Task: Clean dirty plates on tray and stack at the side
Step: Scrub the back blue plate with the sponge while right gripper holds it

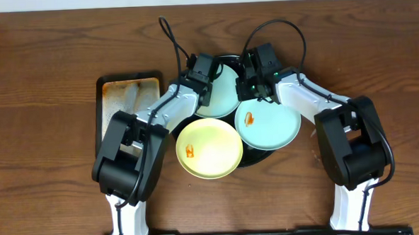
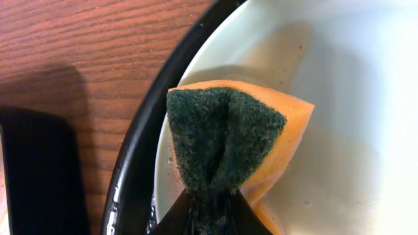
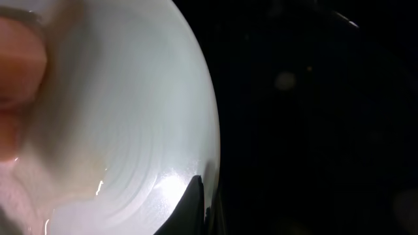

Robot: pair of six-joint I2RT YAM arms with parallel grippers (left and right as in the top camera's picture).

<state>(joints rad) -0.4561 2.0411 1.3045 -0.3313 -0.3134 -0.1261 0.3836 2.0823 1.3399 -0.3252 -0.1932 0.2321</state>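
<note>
Three plates lie on the black tray [image 1: 256,156]. A mint-blue plate [image 1: 221,101] is at the back, a second mint-blue plate [image 1: 270,129] with an orange smear is at the right, and a yellow plate [image 1: 211,151] with an orange smear is at the front. My left gripper [image 1: 209,84] is shut on an orange sponge with a green scouring face [image 2: 225,140] and presses it on the back plate [image 2: 339,117] near its left rim. My right gripper [image 1: 250,89] is shut on that plate's right rim [image 3: 130,117], with its fingers [image 3: 204,205] pinching the edge.
A small rectangular rusty metal tray [image 1: 127,100] lies left of the black tray, close to my left arm. The black tray's rim [image 2: 130,183] runs just left of the sponge. Brown wooden table surrounds everything, and cables arc behind both wrists.
</note>
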